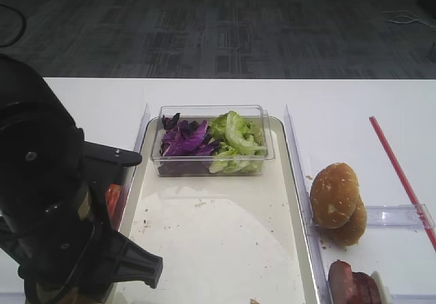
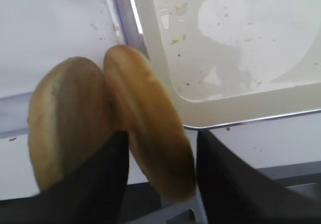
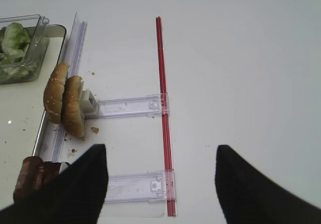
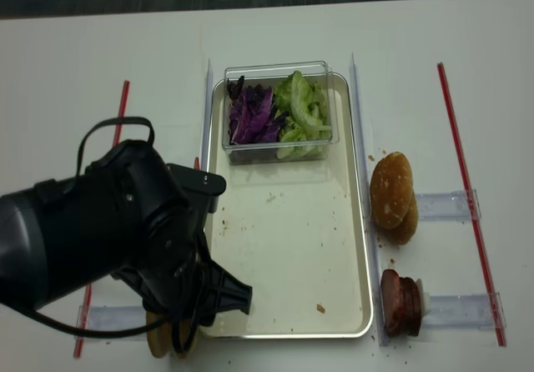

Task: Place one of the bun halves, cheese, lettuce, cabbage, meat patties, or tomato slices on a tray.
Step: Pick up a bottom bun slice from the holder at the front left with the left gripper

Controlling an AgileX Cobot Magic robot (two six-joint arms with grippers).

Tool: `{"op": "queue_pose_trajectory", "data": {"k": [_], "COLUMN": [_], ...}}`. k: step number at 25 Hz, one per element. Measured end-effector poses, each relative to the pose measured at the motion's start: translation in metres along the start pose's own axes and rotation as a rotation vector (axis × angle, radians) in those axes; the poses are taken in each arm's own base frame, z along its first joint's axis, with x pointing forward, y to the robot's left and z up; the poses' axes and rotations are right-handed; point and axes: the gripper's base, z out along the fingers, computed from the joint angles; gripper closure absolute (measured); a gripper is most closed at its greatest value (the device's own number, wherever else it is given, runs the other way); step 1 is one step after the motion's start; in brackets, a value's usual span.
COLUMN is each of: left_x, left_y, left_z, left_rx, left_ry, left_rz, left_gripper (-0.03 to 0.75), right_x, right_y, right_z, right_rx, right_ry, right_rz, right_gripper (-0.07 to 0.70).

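Left wrist view: my left pincer [image 2: 161, 179] is straddling one of two bun halves [image 2: 150, 118] standing on edge, fingers [image 2: 100, 184] on either side of it; whether they are pressing it I cannot tell. Just beyond lies the tray [image 2: 241, 111]. My right pincer [image 3: 160, 184] is hanging spread apart, clear of the meat patties [image 3: 35, 176].

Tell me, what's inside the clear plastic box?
The clear tub, sitting on the tray, holds purple cabbage on the left and green lettuce on the right. Whatever lies underneath the leaves is covered, so it cannot be seen.
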Motion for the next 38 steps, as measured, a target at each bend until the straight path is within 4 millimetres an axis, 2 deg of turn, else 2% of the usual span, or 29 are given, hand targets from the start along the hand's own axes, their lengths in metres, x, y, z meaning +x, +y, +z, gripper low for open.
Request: {"op": "queue_pose_trajectory", "data": {"k": [7,12,21,27,32,38], "left_x": [0.000,0.000,-0.002,-0.006,-0.002,0.002], "left_y": [0.002,0.002,0.001,0.003,0.011,0.017], "left_z": [0.000,0.000,-0.007,-0.035,-0.060,-0.072], "left_rx": [-0.019,-0.024,-0.031,-0.022,0.022,0.041], "left_ry": [0.004,0.007,0.015,-0.022,-0.109,-0.166], "left_rz": [0.006,0.004,0.010,0.026,0.032,0.041], "left_gripper": [0.531,0.593,0.605,0.606,0.606,0.607], "right_x": [0.000,0.000,0.000,0.000,0.000,0.000], "right_y": [0.000,0.000,0.000,0.000,0.000,0.000], "right_z": [0.000,0.000,0.000,0.000,0.000,0.000], "right_rx": [0.000,0.000,0.000,0.000,0.000,0.000], "right_ry": [0.000,0.000,0.000,0.000,0.000,0.000], "right_rz": [0.000,0.000,0.000,0.000,0.000,0.000], "right_gripper": [0.163,0.163,0.163,0.163,0.163,0.163]}}
